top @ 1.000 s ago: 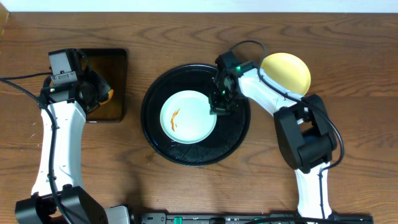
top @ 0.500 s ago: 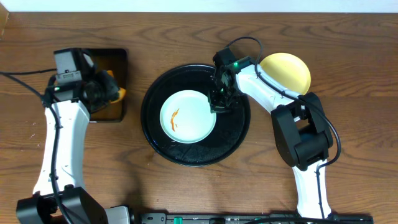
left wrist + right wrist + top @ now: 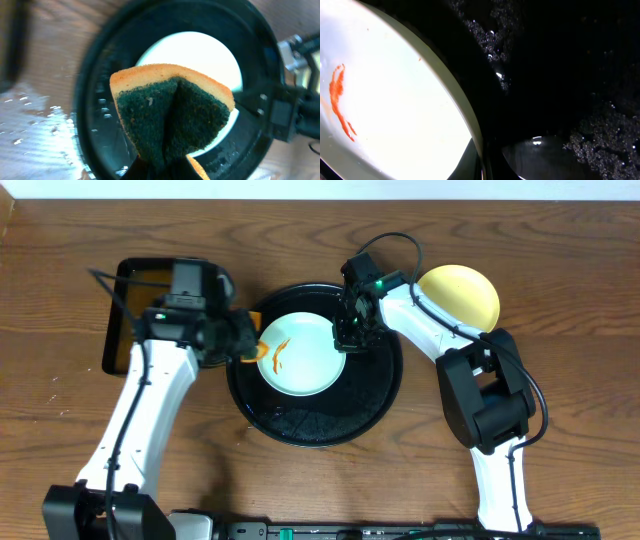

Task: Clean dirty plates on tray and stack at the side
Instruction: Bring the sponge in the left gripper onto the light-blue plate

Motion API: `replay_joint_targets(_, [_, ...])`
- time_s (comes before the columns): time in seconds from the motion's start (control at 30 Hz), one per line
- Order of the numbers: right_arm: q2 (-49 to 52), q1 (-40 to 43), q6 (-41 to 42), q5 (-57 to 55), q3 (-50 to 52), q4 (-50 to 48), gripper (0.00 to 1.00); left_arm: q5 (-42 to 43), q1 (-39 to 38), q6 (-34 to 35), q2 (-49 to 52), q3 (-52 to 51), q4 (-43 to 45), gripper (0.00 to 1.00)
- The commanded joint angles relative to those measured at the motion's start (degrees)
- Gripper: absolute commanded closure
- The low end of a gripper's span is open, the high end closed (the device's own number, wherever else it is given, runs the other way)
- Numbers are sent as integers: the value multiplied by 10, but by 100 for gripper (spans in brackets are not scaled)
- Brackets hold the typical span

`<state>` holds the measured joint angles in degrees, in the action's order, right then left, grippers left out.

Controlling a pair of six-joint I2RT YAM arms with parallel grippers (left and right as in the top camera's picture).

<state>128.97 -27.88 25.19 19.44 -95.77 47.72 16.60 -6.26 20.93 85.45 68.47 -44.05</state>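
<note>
Left gripper (image 3: 244,344) swung over, clamping sponge (image 3: 172,115) at plate (image 3: 305,362) left rim, right gripper (image 3: 348,340) pinching right rim.

Overhead looks straight down; both wrist cameras sit close over the tray (image 3: 372,396)

soft even light overhead; wrist views are blurred, the plate (image 3: 210,55) glaring white, wet tray (image 3: 560,60) glinting.

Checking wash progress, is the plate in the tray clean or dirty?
Dirty: the plate carries an orange streak on its left half.
</note>
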Motion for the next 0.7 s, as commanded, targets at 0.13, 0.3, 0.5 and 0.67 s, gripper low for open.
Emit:
replay_joint_targets(0.13, [31, -5, 0, -68, 9, -4, 99, -18, -52, 24, 52, -9, 47, 92])
replay_joint_targets(0.3, [31, -8, 26, -104, 10, -4, 99, -18, -71, 79, 125, -9, 96, 92])
replay_joint_targets(0.5, [31, -8, 35, -120, 10, -4, 99, 7, -87, 116, 205, -9, 146, 92])
replay_joint_targets(0.67, [31, -8, 35, -120, 10, -4, 99, 9, -106, 128, 247, -9, 170, 92])
